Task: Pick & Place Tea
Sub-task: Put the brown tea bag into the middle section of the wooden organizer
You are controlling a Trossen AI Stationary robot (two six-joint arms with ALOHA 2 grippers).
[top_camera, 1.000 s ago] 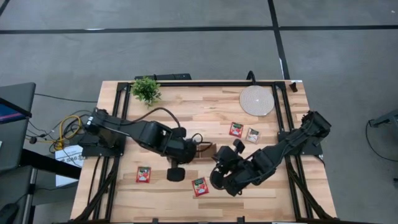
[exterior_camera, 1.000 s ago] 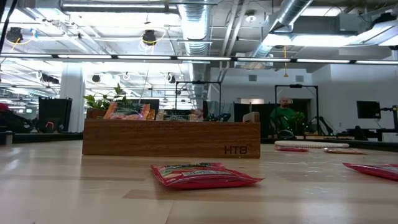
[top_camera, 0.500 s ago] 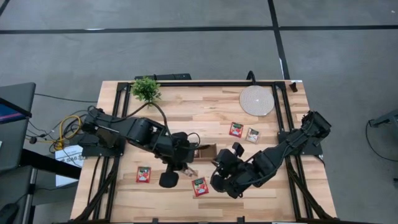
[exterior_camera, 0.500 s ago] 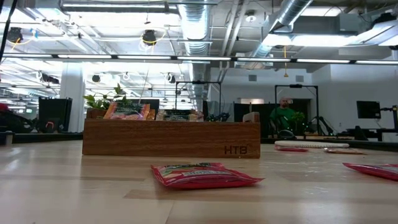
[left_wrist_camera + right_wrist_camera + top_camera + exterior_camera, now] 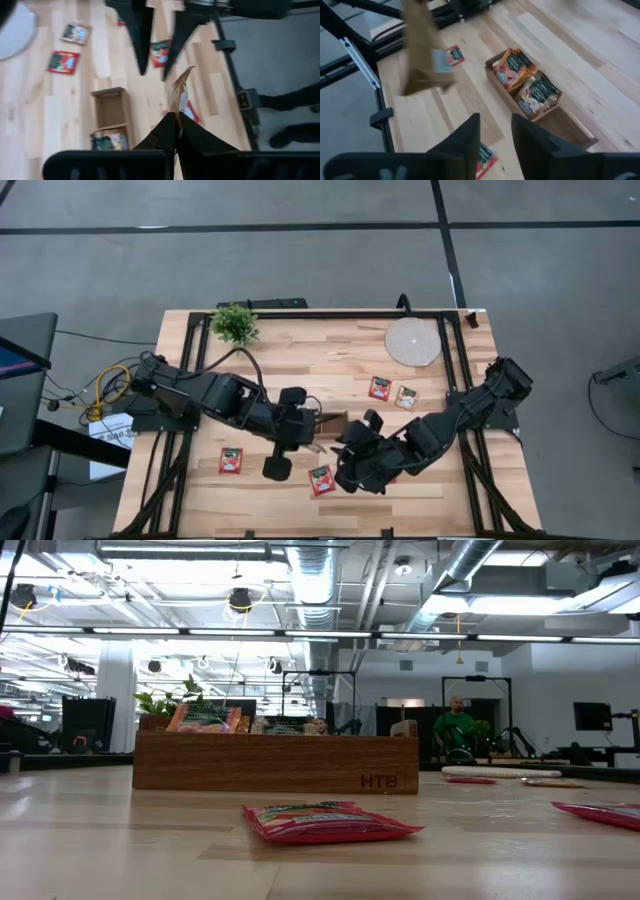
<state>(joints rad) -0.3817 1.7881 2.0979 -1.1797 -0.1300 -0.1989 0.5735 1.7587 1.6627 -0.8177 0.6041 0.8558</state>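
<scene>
The wooden tray (image 5: 275, 762) reads "HTB". The left gripper (image 5: 176, 131) pinches a pale tea sachet (image 5: 178, 95) above bare boards beside it; the right gripper (image 5: 495, 131) stands parted, empty. Red sachets (image 5: 321, 480) lie scattered towards the table's (image 5: 330, 355) front edge.

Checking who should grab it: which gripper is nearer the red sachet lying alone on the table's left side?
Left. The left gripper, shut on a pale sachet, is closer to that red sachet; the right gripper is farther right.

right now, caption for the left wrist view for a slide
Left gripper shut on a pale sachet above bare boards beside the wooden tray, right gripper open just beyond.
</scene>
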